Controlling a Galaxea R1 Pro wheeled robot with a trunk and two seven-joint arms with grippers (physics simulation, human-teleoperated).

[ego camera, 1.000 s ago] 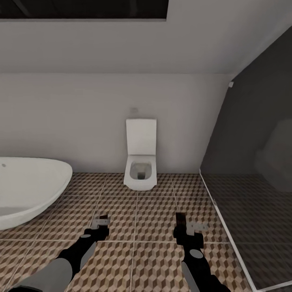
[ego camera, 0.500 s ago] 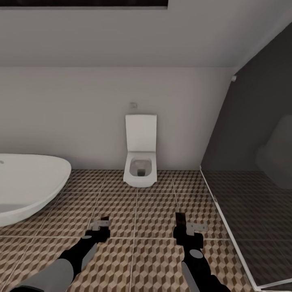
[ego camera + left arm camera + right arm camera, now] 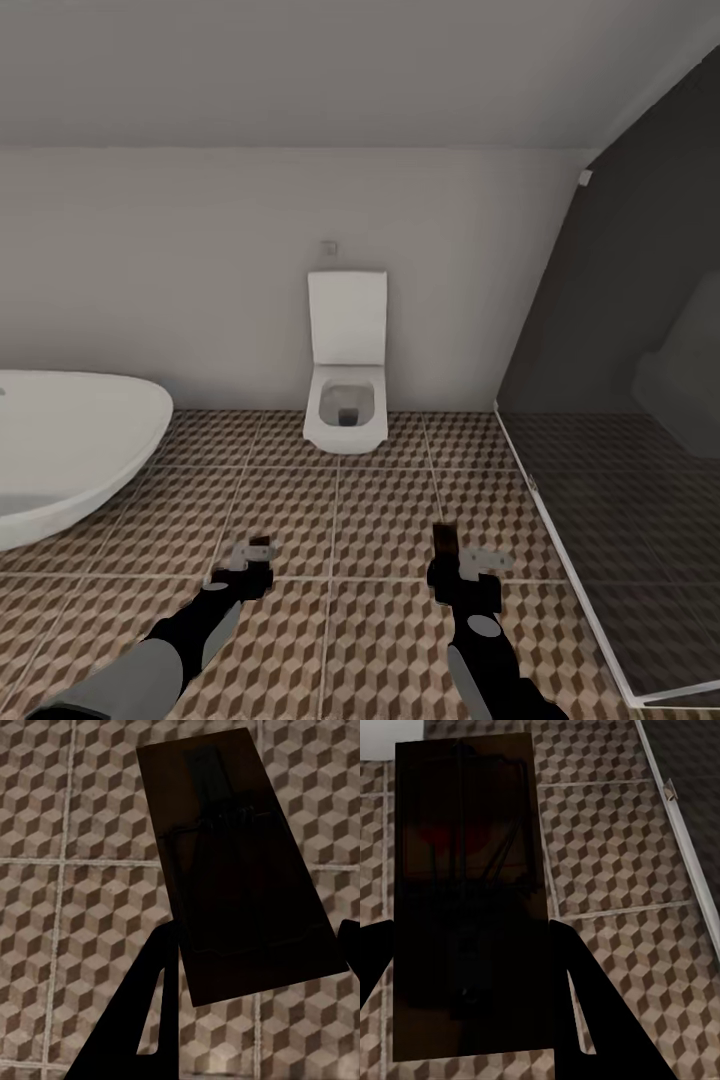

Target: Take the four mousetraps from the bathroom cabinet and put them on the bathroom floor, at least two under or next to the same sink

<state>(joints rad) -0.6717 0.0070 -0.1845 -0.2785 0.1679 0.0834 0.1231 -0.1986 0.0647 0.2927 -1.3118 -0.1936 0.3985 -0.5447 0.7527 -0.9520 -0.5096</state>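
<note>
Left claw (image 3: pixel 247 967) pinches a dark brown flat mousetrap (image 3: pixel 232 862) with metal wire parts; right claw (image 3: pixel 472 975) pinches another mousetrap (image 3: pixel 465 892). Both hang above the cube-patterned bathroom floor (image 3: pixel 380 520).

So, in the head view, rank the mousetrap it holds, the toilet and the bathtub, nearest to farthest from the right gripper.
1. Mousetrap, held in the right gripper.
2. Toilet, ahead by the back wall.
3. Bathtub, far across on the left side.
</note>
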